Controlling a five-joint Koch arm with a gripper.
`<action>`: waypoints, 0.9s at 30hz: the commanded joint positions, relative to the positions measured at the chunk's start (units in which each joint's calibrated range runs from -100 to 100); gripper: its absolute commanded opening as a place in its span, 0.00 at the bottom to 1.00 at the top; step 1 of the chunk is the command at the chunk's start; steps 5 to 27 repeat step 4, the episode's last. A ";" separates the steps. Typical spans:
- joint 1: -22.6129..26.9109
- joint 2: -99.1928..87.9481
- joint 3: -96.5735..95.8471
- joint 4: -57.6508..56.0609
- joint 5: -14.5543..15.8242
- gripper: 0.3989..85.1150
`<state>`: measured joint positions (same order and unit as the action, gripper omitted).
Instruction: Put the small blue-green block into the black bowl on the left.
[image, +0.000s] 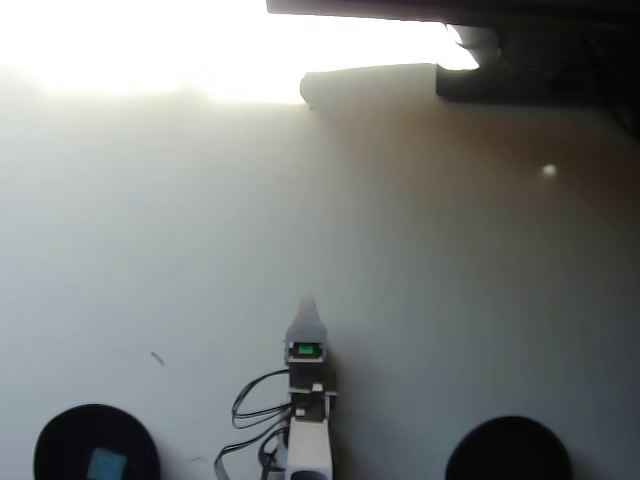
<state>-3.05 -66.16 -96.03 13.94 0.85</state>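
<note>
Table white, glare at top.

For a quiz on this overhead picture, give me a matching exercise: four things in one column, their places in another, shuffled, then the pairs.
Things:
1. small blue-green block
2. gripper
3. empty black bowl
4. black cables

Places in the overhead view:
A. bottom right corner
B. inside the black bowl at bottom left
C. just left of the arm's base
D. bottom centre, pointing up the picture

Pairs: 1-B, 2-D, 3-A, 4-C

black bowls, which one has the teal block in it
The black bowl at the overhead view's lower left; the small blue-green block lies inside it. The matching bowl at lower right looks empty.
</note>
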 joint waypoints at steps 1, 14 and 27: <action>-0.05 2.05 -0.37 -0.45 0.00 0.58; -0.05 2.05 -0.37 -0.45 0.00 0.58; -0.05 2.05 -0.37 -0.45 0.00 0.58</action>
